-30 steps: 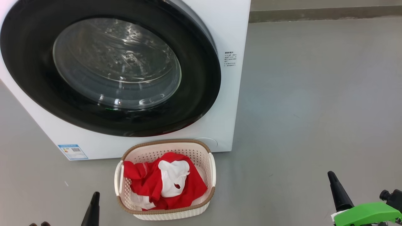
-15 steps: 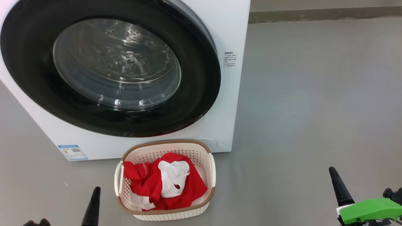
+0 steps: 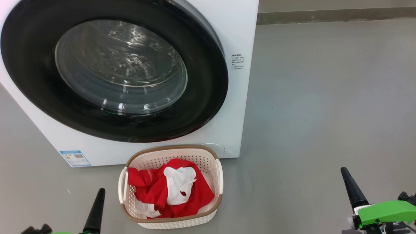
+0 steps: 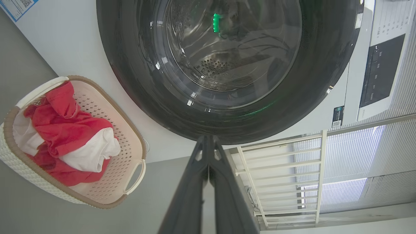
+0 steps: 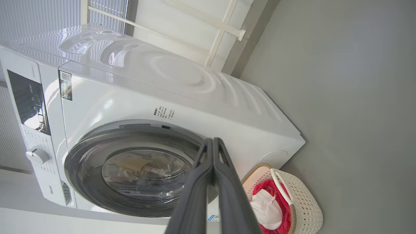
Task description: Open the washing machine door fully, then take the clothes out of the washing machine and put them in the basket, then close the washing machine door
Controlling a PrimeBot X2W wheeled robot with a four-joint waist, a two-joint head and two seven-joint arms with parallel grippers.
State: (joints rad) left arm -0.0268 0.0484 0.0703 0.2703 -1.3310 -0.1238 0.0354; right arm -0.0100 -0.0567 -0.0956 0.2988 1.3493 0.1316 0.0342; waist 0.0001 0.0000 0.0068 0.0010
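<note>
The white washing machine [image 3: 237, 29] fills the upper left, and its black-rimmed round door [image 3: 120, 65] lies flat against the front, closed. The cream basket [image 3: 172, 221] sits on the floor just below the door, holding red and white clothes [image 3: 170, 188]. My left gripper [image 3: 99, 195] points up at the lower left beside the basket, fingers pressed together and empty. My right gripper [image 3: 346, 177] is at the lower right over bare floor, also shut and empty. Both wrist views show the fingers [image 4: 208, 156] [image 5: 213, 152] closed, with the door [image 4: 227, 65] [image 5: 136, 172] and basket [image 4: 130, 182] [image 5: 305, 208] beyond.
Grey floor [image 3: 325, 97] stretches to the right of the machine up to a wall base [image 3: 334, 13]. A white railing [image 4: 286, 169] stands beside the machine. The control panel [image 5: 29, 100] and a knob [image 5: 37, 156] are on the machine's front.
Both grippers have risen slightly in the head view, and the right one has drifted a little right. The door, basket and clothes have stayed put.
</note>
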